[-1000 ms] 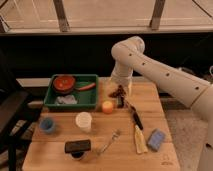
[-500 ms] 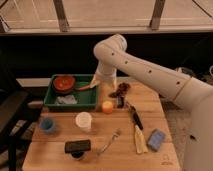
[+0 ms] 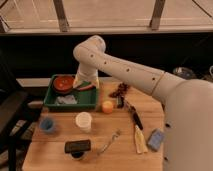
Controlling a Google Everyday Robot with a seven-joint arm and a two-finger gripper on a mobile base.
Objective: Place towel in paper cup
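Observation:
The towel (image 3: pixel 66 100), a small pale grey-blue cloth, lies in the front part of the green tray (image 3: pixel 52 94). The paper cup (image 3: pixel 83 121), cream-white and upright, stands on the wooden table just in front of the tray's right end. My gripper (image 3: pixel 83 83) hangs over the tray's back right part, next to a red bowl (image 3: pixel 63 83), up and to the right of the towel. It stands open and nothing is in it. The white arm reaches in from the right.
A blue cup (image 3: pixel 47 124) stands left of the paper cup and an orange round object (image 3: pixel 107 106) to its right. A black block (image 3: pixel 77 146), a fork (image 3: pixel 110 141), a yellow cloth (image 3: pixel 138 139), a blue sponge (image 3: pixel 156 140) and a dark utensil (image 3: pixel 135 118) lie on the table.
The arm has swung left, carrying the gripper from above the table's middle to over the green tray. The objects on the table have not moved.

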